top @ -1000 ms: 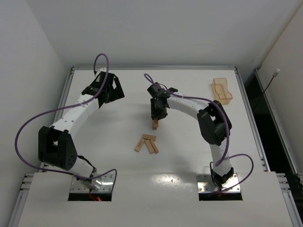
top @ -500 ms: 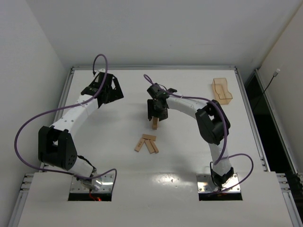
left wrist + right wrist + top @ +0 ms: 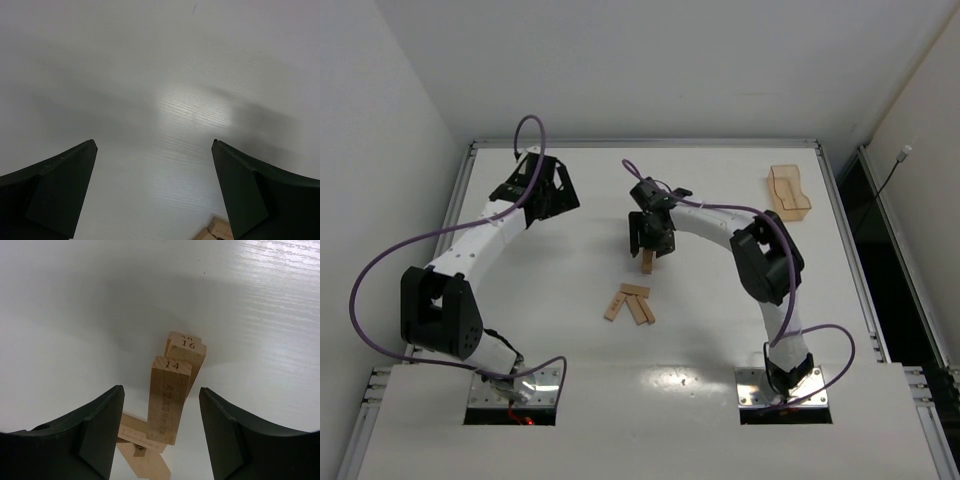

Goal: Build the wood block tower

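The tower (image 3: 647,264) is a small cluster of light tan wood blocks at the table's middle. In the right wrist view its front block, marked 14 (image 3: 170,400), stands on end between a block marked 16 (image 3: 189,351) and a crosswise block (image 3: 136,429). My right gripper (image 3: 161,390) is open and straddles the front block, with a gap on each side. In the top view the right gripper (image 3: 646,244) hovers just above the tower. Four loose wood blocks (image 3: 628,303) lie nearer the arm bases. My left gripper (image 3: 153,142) is open over bare table, far left of the tower (image 3: 542,190).
A translucent orange-tan tray (image 3: 788,190) sits at the back right of the table. The corner of a wood block (image 3: 218,231) peeks in at the bottom edge of the left wrist view. The table rim (image 3: 640,143) and white walls bound the far side.
My right gripper's jaws have spread apart around the tower's front block and let it go; the block stays standing. The left arm has not moved.
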Tool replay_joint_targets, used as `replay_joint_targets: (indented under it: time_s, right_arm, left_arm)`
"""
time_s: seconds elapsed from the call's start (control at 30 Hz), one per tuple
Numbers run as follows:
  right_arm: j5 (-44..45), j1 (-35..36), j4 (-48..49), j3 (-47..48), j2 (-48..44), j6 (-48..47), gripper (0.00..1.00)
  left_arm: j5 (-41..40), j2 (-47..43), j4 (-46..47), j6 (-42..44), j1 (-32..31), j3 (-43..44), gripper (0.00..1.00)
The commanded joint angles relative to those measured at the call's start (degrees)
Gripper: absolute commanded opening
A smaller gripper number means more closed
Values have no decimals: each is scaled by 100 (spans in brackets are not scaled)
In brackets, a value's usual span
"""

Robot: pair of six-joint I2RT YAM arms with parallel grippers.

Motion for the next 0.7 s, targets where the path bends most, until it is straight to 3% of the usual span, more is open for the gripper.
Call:
replay_joint_targets:
  time_s: [0.0, 0.4, 0.5, 0.57, 0.67]
  right_arm:
    - [-36, 50, 62, -47, 89, -7, 59]
    - [175, 102, 9, -161, 256, 45, 58]
    - [228, 155, 8, -161, 361, 45, 47]
    - [228, 216, 8, -100, 362, 45, 34]
    - [351, 278, -44, -47, 414, 45, 28]
  left_arm:
    - [47, -76, 149, -44, 97, -14, 100]
    - [100, -76, 149, -44, 203, -67, 100]
    - [100, -129, 149, -44, 203, -120, 100]
    - [100, -129, 202, -44, 255, -120, 100]
    - [100, -182, 202, -44, 255, -172, 100]
